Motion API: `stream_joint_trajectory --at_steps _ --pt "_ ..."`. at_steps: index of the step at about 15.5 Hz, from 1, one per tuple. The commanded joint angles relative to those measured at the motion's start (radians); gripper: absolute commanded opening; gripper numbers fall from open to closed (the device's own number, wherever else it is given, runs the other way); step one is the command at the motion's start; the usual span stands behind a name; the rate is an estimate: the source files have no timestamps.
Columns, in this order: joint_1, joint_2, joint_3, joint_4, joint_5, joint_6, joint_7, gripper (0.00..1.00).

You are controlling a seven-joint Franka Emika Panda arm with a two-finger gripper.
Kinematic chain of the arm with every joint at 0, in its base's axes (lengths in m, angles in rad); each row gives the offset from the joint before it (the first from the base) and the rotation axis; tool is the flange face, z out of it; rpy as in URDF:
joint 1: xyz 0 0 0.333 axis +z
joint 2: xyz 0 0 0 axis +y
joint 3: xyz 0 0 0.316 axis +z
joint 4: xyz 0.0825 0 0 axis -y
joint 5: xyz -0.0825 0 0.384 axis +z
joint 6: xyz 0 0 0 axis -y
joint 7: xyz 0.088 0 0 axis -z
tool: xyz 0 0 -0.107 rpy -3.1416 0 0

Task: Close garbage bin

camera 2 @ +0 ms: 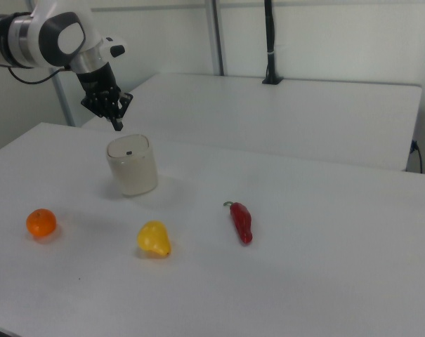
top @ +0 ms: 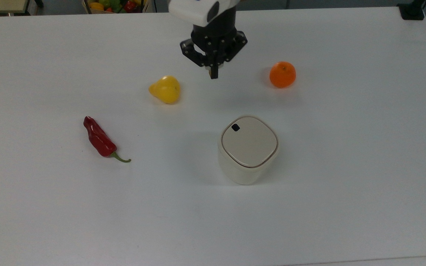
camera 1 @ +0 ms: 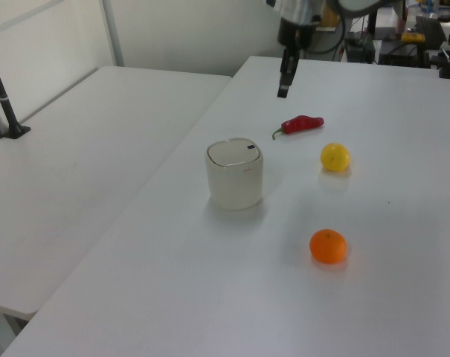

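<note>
The cream garbage bin [top: 248, 150] [camera 1: 235, 175] [camera 2: 132, 166] stands upright on the white table, its flat lid lying level on the rim with a small black square mark [top: 235, 127] near one corner. My gripper [top: 213, 75] [camera 1: 283, 91] [camera 2: 117, 126] hangs high above the table, well clear of the bin, fingers pressed together and pointing down with nothing held. In the top view it sits above and to the left of the bin.
An orange [top: 282, 74] [camera 1: 328, 246] [camera 2: 41, 222], a yellow pear-shaped fruit [top: 165, 89] [camera 1: 335, 157] [camera 2: 154, 239] and a red chilli pepper [top: 99, 139] [camera 1: 302, 123] [camera 2: 242, 220] lie on the white table [top: 346, 166]. A second table [camera 1: 76, 141] adjoins it.
</note>
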Motion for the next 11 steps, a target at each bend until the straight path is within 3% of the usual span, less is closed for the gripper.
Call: stream_joint_trajectory --at_steps 1,7,8,9,11 --pt "-0.066 -0.1 0.0 -0.044 -0.013 -0.148 0.105 0.0" --pt "-0.155 -0.198 -0.002 -0.107 -0.035 -0.265 0.15 0.0" --pt "-0.17 -0.201 -0.002 -0.107 -0.035 -0.268 0.15 0.08" --pt "-0.187 -0.201 -0.002 -0.107 -0.035 -0.27 0.15 0.34" --pt "-0.196 -0.209 -0.002 -0.101 -0.035 -0.27 0.15 0.49"
